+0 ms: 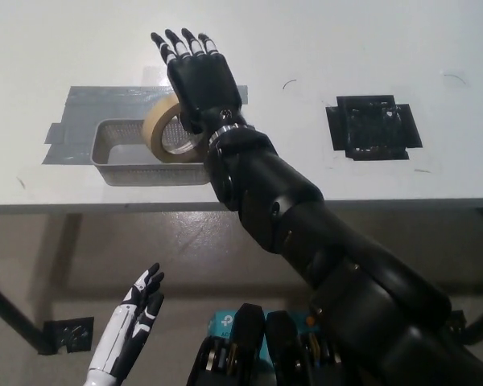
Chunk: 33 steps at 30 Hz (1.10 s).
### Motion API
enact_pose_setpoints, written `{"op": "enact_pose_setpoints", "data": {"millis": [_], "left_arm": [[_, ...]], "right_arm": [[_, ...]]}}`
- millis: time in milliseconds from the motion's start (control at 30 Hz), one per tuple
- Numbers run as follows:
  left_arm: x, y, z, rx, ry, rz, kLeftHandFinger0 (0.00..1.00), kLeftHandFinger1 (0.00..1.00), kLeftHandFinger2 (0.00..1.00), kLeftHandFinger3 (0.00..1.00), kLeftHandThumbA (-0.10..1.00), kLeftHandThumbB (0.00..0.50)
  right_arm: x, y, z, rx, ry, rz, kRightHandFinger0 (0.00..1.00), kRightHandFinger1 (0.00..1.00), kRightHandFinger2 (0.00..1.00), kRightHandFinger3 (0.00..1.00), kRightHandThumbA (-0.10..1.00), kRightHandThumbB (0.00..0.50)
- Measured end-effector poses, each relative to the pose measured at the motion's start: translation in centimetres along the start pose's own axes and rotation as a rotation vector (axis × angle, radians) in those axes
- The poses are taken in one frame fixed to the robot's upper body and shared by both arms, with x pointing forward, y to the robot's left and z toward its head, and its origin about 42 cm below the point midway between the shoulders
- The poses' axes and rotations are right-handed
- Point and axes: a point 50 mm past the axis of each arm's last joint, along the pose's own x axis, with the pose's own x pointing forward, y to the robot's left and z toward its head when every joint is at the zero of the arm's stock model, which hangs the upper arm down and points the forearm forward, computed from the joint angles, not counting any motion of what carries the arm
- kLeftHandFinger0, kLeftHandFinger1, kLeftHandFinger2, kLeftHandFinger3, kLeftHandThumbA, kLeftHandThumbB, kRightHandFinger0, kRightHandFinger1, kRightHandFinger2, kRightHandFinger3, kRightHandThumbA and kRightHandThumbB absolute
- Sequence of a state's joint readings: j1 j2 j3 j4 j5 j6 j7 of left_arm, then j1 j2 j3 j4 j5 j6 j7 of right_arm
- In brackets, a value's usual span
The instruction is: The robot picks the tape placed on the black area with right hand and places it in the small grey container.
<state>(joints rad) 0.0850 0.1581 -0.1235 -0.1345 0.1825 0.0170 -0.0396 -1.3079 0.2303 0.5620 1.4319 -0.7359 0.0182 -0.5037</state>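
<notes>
The black right hand [197,72] is spread flat, fingers apart, holding nothing. Just below it the tape [171,131] leans tilted in the small grey container [121,153] on the counter [306,40]. No legible writing shows except the letters AC on the teal box below. The white left hand [133,326] hangs low, fingers apart.

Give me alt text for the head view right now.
The black right robot hand is open, fingers spread, above a tape roll leaning tilted in the grey container on a white table. The white left robot hand rests open below the table edge.
</notes>
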Motion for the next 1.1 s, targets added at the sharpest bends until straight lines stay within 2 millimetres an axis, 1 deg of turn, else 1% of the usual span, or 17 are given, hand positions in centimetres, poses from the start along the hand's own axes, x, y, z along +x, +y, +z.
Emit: {"op": "enact_pose_setpoints", "data": {"millis": [100, 133, 167, 267, 333, 400, 433, 567, 600, 633, 700, 733, 800, 833, 933, 967, 1100], "left_arm": [[0.0, 0.0, 0.2, 0.002, -0.005, 0.000, 1.00, 1.00, 1.00, 1.00, 1.00, 0.050], [0.0, 0.0, 0.3, 0.003, -0.007, -0.001, 1.00, 1.00, 1.00, 1.00, 1.00, 0.059], [0.0, 0.0, 0.3, 0.005, -0.010, -0.002, 1.00, 1.00, 1.00, 1.00, 1.00, 0.052], [0.3, 0.0, 0.6, 0.007, -0.017, -0.008, 1.00, 1.00, 1.00, 1.00, 1.00, 0.045], [0.5, 0.1, 0.7, 0.009, -0.023, -0.009, 1.00, 1.00, 1.00, 1.00, 1.00, 0.043], [0.7, 0.2, 0.9, 0.007, -0.029, -0.009, 1.00, 1.00, 1.00, 1.00, 0.99, 0.038], [0.8, 0.2, 0.9, 0.007, -0.031, -0.009, 1.00, 1.00, 1.00, 1.00, 0.99, 0.038], [0.8, 0.2, 0.9, 0.007, -0.033, -0.017, 1.00, 1.00, 1.00, 1.00, 0.97, 0.023], [0.9, 0.2, 1.0, 0.006, -0.034, -0.018, 1.00, 1.00, 1.00, 1.00, 0.96, 0.023], [0.9, 0.3, 1.0, 0.005, -0.034, -0.018, 1.00, 1.00, 1.00, 1.00, 0.96, 0.017], [0.9, 0.3, 0.9, 0.004, -0.031, -0.018, 1.00, 1.00, 1.00, 1.00, 0.96, 0.018], [0.9, 0.2, 0.8, 0.004, -0.030, -0.019, 1.00, 1.00, 1.00, 1.00, 0.96, 0.018], [0.9, 0.2, 0.7, 0.004, -0.024, -0.020, 1.00, 1.00, 1.00, 1.00, 0.95, 0.027], [0.9, 0.2, 0.6, 0.004, -0.021, -0.020, 1.00, 1.00, 1.00, 1.00, 0.94, 0.021], [0.9, 0.2, 0.5, 0.003, -0.014, -0.022, 1.00, 1.00, 1.00, 1.00, 0.94, 0.021], [0.9, 0.2, 0.4, 0.003, -0.013, -0.022, 1.00, 1.00, 1.00, 1.00, 0.94, 0.028], [0.8, 0.1, 0.3, 0.003, -0.008, -0.023, 1.00, 1.00, 1.00, 1.00, 0.91, 0.029]], "right_arm": [[0.0, 0.0, 0.0, 0.006, 0.007, 0.010, 1.00, 1.00, 1.00, 1.00, 0.79, 0.345], [0.0, 0.1, -0.1, 0.007, 0.009, 0.013, 1.00, 1.00, 1.00, 1.00, 0.82, 0.349], [0.0, 0.1, -0.1, 0.009, 0.012, 0.018, 1.00, 1.00, 1.00, 1.00, 0.86, 0.346], [0.0, 0.2, -0.1, 0.014, 0.017, 0.046, 1.00, 1.00, 1.00, 1.00, 0.83, 0.355], [0.0, 0.4, -0.1, 0.016, 0.017, 0.069, 1.00, 1.00, 1.00, 1.00, 0.81, 0.379], [-0.1, 0.6, -0.1, -0.011, 0.000, 0.092, 1.00, 1.00, 1.00, 1.00, 0.81, 0.381], [-0.3, 0.8, -0.2, -0.027, -0.011, 0.103, 1.00, 1.00, 1.00, 1.00, 0.82, 0.397], [-1.8, 3.2, -1.2, -0.112, -0.086, 0.177, 1.00, 1.00, 1.00, 1.00, 0.89, 0.477], [-2.4, 3.9, -1.5, -0.119, -0.106, 0.203, 1.00, 1.00, 1.00, 1.00, 0.90, 0.479], [-2.8, 4.3, -1.8, -0.116, -0.124, 0.208, 1.00, 1.00, 1.00, 1.00, 0.87, 0.471], [-3.0, 3.9, -2.4, -0.101, -0.151, 0.199, 1.00, 1.00, 1.00, 1.00, 0.85, 0.465], [-3.2, 3.8, -2.9, -0.094, -0.159, 0.202, 1.00, 1.00, 1.00, 1.00, 0.87, 0.467], [-3.6, 3.3, -3.5, -0.079, -0.178, 0.197, 1.00, 1.00, 1.00, 1.00, 0.90, 0.454], [-3.8, 3.1, -4.0, -0.074, -0.185, 0.194, 1.00, 1.00, 1.00, 1.00, 0.89, 0.454], [-5.0, 2.7, -5.6, -0.059, -0.196, 0.203, 1.00, 1.00, 1.00, 1.00, 0.90, 0.457], [-5.4, 2.4, -5.9, -0.054, -0.204, 0.203, 1.00, 1.00, 1.00, 1.00, 0.89, 0.442], [-6.9, 1.0, -8.2, -0.046, -0.212, 0.213, 1.00, 1.00, 1.00, 1.00, 0.90, 0.447]]}}
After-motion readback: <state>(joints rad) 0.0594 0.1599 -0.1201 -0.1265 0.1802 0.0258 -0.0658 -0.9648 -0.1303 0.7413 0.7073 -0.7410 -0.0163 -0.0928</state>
